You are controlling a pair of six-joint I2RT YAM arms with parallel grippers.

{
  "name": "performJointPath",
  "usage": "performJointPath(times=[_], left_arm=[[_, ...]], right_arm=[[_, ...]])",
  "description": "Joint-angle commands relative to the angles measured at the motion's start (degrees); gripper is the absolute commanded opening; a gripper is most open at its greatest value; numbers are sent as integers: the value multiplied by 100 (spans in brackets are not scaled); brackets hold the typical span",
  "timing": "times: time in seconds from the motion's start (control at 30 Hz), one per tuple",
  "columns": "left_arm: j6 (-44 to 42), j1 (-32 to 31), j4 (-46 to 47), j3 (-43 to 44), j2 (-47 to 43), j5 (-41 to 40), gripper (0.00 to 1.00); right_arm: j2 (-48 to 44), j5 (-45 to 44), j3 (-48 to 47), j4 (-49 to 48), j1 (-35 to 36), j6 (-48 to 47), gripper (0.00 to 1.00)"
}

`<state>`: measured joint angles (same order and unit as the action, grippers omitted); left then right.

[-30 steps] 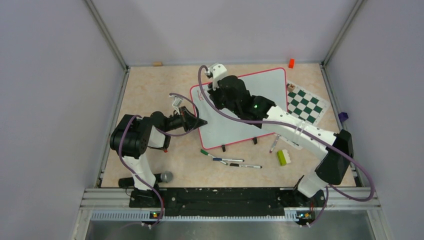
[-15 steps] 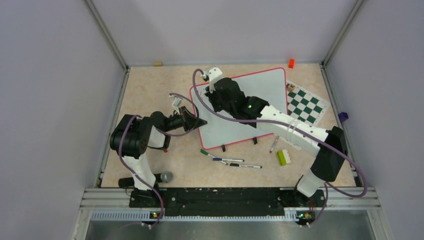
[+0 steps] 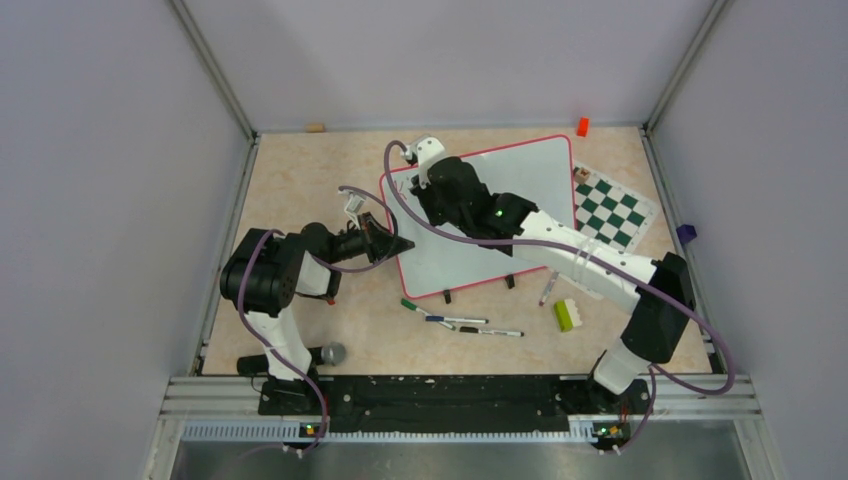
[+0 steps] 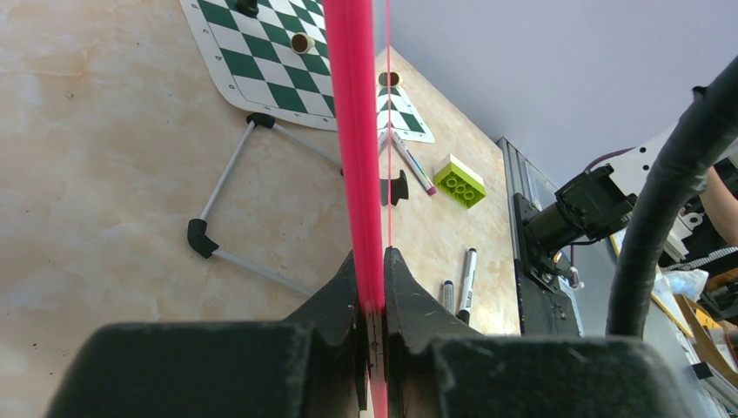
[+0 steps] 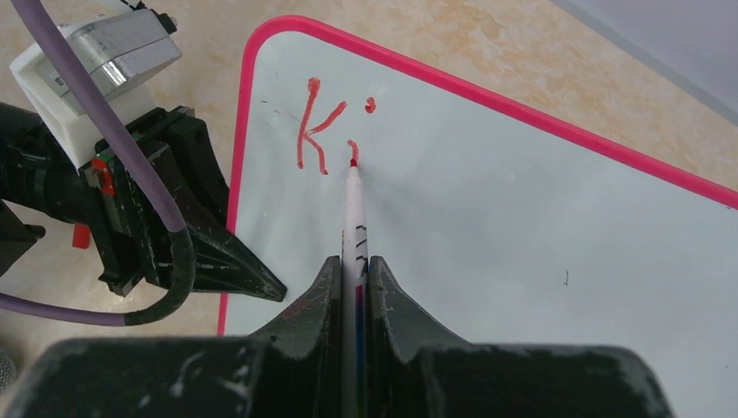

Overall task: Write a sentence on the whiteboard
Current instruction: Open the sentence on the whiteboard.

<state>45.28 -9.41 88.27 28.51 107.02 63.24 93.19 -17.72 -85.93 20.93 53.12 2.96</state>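
Red marker point(image 5: 353, 200) tip on whiteboard point(image 5: 522, 200), lettering point(image 5: 315, 135) reads "Ki".
right claw point(image 5: 352, 266) clenched on marker; left claw point(image 4: 372, 257) clamps whiteboard's pink left edge; whiteboard propped mid-counter point(image 3: 300, 180), just beside chess mat point(image 3: 612, 210).

Markers point(image 3: 462, 321) and green brick point(image 3: 565, 315) near whiteboard point(image 3: 540, 170) front
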Motion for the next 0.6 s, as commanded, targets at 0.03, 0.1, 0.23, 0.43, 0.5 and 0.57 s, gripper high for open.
performJointPath(times=[0.03, 0.1, 0.23, 0.43, 0.5, 0.57], left_arm=[[-718, -89, 454, -56, 128, 572, 0], [-709, -92, 454, -49, 127, 570, 0], [-707, -87, 454, -39, 144, 574, 0], [-710, -87, 454, -39, 134, 575, 0], [-705, -91, 454, -39, 139, 572, 0], [-706, -87, 453, -39, 143, 575, 0]], right_arm=[[6, 134, -104, 263, 21, -51, 0], [6, 162, -93, 296, 19, -46, 0], [6, 146, -131, 336, 17, -50, 0], [-148, 168, -293, 340, 16, -40, 0], [-230, 136, -317, 304, 10, -46, 0], [-285, 34, -304, 234, -1, -69, 0]])
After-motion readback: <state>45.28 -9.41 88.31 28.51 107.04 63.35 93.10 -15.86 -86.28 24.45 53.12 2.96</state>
